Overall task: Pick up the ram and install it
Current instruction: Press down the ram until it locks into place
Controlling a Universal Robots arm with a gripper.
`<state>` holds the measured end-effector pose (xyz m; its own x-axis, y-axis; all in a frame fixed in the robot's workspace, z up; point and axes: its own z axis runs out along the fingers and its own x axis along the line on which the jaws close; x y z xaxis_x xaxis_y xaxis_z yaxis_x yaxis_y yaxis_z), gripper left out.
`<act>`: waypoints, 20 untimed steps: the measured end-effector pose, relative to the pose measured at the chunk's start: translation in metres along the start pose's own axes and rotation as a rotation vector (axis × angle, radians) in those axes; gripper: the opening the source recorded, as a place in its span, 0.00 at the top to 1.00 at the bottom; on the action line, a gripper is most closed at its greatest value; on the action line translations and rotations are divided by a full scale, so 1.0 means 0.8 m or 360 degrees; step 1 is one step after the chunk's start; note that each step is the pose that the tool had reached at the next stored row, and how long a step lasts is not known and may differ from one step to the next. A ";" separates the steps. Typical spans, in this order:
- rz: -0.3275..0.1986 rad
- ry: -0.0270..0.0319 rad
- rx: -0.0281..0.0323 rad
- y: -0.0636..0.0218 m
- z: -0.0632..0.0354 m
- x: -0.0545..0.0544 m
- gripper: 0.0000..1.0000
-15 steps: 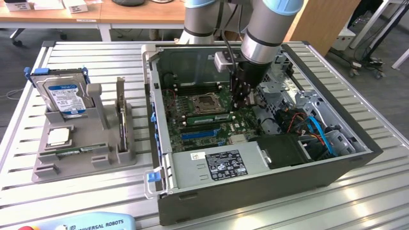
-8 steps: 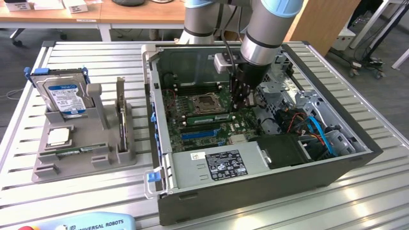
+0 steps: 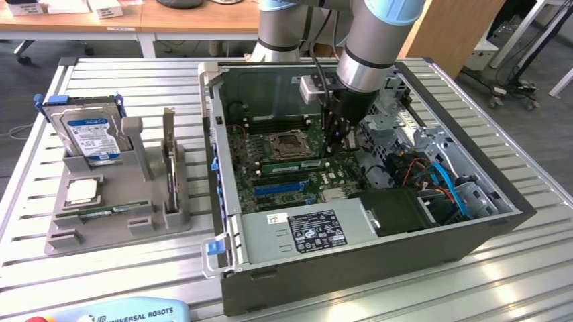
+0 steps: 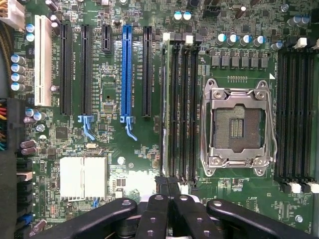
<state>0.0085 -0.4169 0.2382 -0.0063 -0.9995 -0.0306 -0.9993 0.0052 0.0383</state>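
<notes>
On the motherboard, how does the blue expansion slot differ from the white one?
The blue expansion slot has a latch at one end; the white expansion slot has none. Blue sits between black slots; white lies outside them all. Both are empty and run parallel.

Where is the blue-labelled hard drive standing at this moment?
On the exterior view's left, the hard drive stands on edge in the grey holder, outside the computer case, next to the silver processor chip.
</notes>
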 end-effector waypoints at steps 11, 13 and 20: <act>0.0000 0.00005 -0.00002 0.000 0.006 -0.012 0.90; 0.0000 0.00003 -0.00001 0.000 0.006 -0.012 0.90; 0.0000 -0.00001 -0.00001 0.000 0.006 -0.006 0.90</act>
<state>0.0084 -0.4116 0.2337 -0.0064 -0.9995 -0.0307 -0.9993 0.0053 0.0383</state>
